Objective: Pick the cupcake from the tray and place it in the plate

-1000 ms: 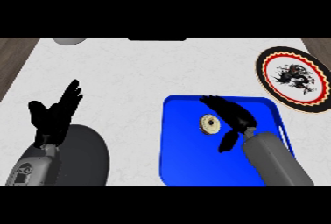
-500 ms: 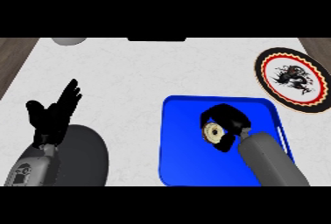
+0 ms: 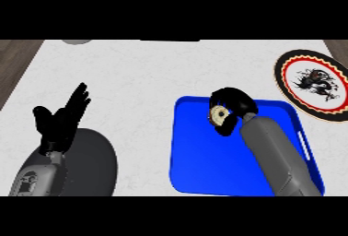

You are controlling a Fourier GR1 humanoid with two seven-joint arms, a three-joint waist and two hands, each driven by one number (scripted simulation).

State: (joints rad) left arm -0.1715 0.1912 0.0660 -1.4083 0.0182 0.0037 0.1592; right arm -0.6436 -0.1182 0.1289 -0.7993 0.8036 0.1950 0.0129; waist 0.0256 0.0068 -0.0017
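My right hand (image 3: 231, 102) is curled round the cupcake (image 3: 219, 115), fingers (image 3: 234, 94) arched over its far side and my thumb coming in under it. So the fingers are narrow and closed on the cupcake, which sits in the far part of the blue tray (image 3: 204, 161), just this side of the tray's far wall. I cannot tell whether it is off the tray floor yet or only gripped where it stands.

My worry is the hold itself. The cupcake shows its pale round face out to the left of my fingers, so I judge I have it by one side, not squarely. If I lift it like that it could tip or roll out of my fingers and land back on the tray, or on the table. The tray's raised rim lies between my fingers and the plate (image 3: 316, 85), which sits beyond and to the right of them, almost touching the tray's far right corner. Carrying too low could knock the cupcake against that rim. The plate also lies close to the table's right edge, so an overshoot could put the cupcake off the table.

My left hand (image 3: 62, 120) rests far to the left of the tray, fingers straight and raised, holding nothing.

The table (image 3: 136, 73) is pale and marbled. Brown floor (image 3: 15, 55) shows past its far left corner, and a grey round thing (image 3: 77, 41) pokes in at its far edge.
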